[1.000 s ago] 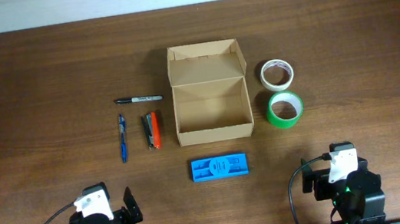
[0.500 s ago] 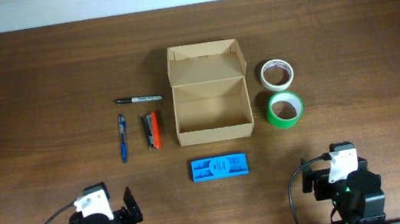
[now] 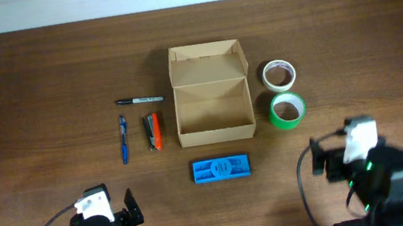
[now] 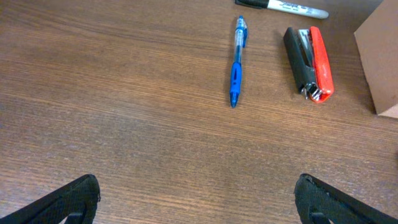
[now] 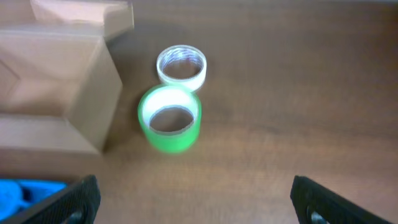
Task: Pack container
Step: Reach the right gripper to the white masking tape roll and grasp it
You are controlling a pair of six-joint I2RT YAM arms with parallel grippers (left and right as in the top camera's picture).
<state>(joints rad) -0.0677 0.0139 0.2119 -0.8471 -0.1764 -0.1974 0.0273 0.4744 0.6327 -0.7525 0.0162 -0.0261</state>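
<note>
The small rectangular tan-brown corrugated cardboard container (image 3: 217,134) stands at the middle of the dark wooden table (image 3: 27,89), its hinged flap lid (image 3: 207,63) folded back on the far side and its interior bare. Left of it lie a black marker (image 3: 139,101), a blue ballpoint pen (image 3: 123,138) and a red-and-black stapler (image 3: 152,131), each apart from the others; the marker is nearest the container's left wall without touching it. A flat blue plastic case (image 3: 221,168) lies just in front of the container. To the right, a white tape roll (image 3: 279,75) and a green tape roll (image 3: 288,109) lie flat, the green one nearer the front and close against the white one; whether they touch cannot be told. The left arm (image 3: 99,220) sits low at the near-left edge, well short of every item. The left gripper (image 4: 198,202) points toward the pen and stapler, jaws spread wide, its dark fingers (image 4: 71,199) at the lower corners of the wrist view, holding nothing. The right arm (image 3: 364,166) stands at the near-right edge, below the green roll, and appears blurred. The right gripper (image 5: 194,202) faces both tape rolls and the container's right wall, jaws likewise wide apart and empty.
</note>
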